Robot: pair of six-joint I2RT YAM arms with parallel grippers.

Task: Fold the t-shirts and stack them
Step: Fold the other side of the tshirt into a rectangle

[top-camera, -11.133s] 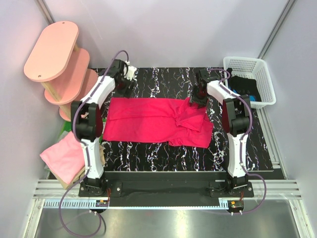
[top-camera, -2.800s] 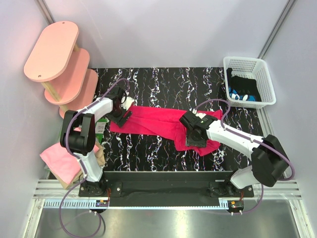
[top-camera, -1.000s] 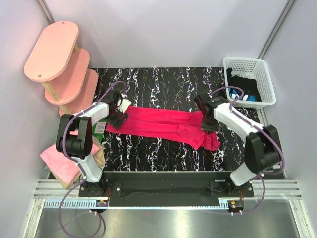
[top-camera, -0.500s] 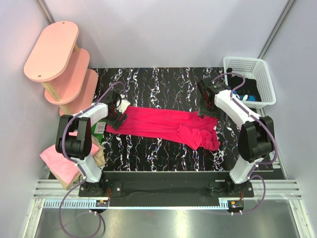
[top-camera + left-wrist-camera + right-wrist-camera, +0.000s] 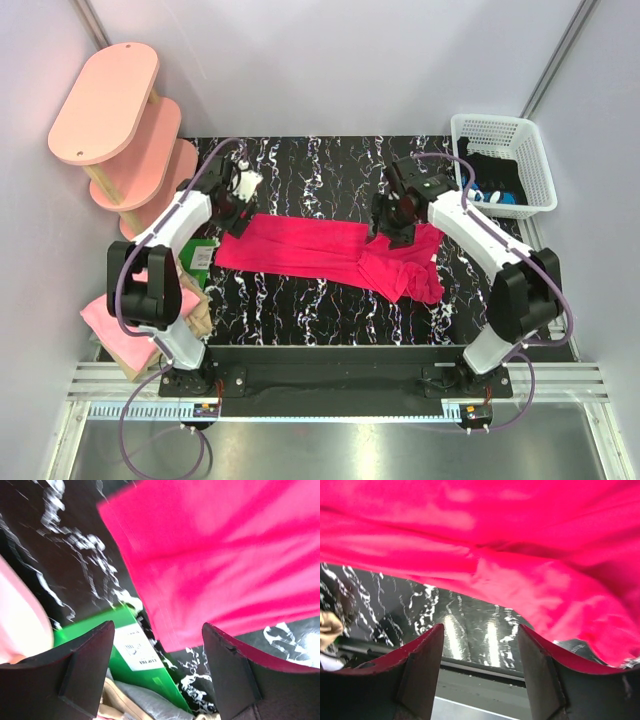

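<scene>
Crimson shirt (image 5: 320, 250) lying as a long strip across the tabletop (image 5: 330, 160)
We see both claws spread wide and empty: the left claw (image 5: 238, 200) by the shirt's far left corner, the right claw (image 5: 392, 224) over its bunched right part.

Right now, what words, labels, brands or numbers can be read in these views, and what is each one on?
White paper label on the flat green packet by the table's left edge: printed lines, too blurred to read in the left wrist view and too small from above.
Crimson-pink cloth t-shirt: no print visible.
White plastic basket: no text visible.
Nothing is legible.
</scene>
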